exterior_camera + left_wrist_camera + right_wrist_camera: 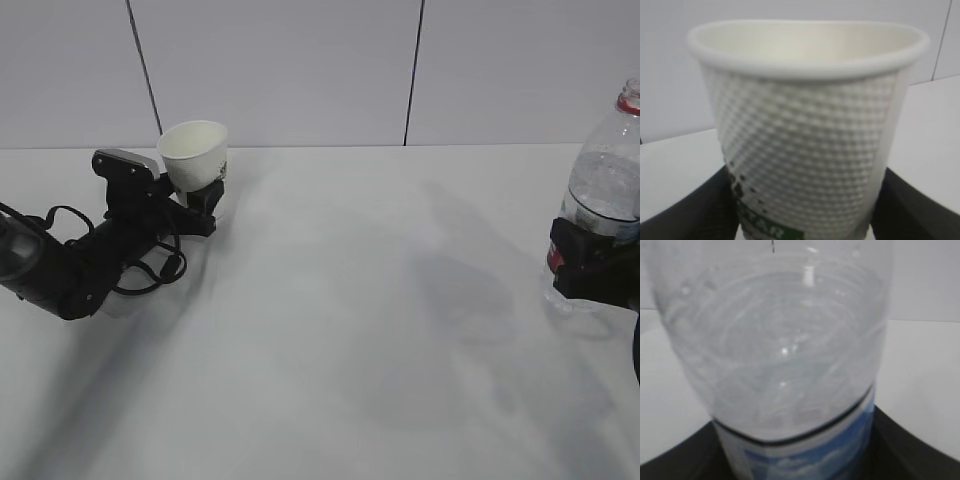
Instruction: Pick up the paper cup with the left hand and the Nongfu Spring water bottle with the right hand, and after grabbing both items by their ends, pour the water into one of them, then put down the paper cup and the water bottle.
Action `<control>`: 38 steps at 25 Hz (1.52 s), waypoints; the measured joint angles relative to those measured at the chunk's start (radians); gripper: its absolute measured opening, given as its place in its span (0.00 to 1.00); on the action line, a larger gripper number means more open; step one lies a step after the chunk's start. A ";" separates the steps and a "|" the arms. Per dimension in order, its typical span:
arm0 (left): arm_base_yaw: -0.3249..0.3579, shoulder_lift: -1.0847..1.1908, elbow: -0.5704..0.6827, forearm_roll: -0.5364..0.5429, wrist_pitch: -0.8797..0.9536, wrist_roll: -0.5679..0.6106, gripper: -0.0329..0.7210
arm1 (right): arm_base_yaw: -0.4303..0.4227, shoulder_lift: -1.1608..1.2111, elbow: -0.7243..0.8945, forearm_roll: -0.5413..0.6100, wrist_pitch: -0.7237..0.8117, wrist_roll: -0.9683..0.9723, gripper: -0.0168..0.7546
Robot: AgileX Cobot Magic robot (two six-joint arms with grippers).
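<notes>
I see the paper cup (195, 152) at the far left of the counter (330, 330), upright, its cream inside bare as far as I can tell, the left hand (199, 201) with its jaws closed on the cup's lower part. At the right edge the Nongfu Spring water bottle (607, 190) stands upright, uncapped with the red neck ring showing, clear water reaching the shoulder, and the right hand (590, 262) has its jaws closed around the labelled middle. My left wrist view adds the cup's dimpled wall and green print near the base; my right wrist view adds a blue-and-white label band under the waterline. The counter is plain white, with pale wall panels (300, 70) split by dark seams behind
</notes>
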 joint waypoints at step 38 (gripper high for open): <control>0.000 -0.086 0.174 0.049 -0.034 0.000 0.70 | 0.000 0.000 0.000 0.000 0.000 0.000 0.61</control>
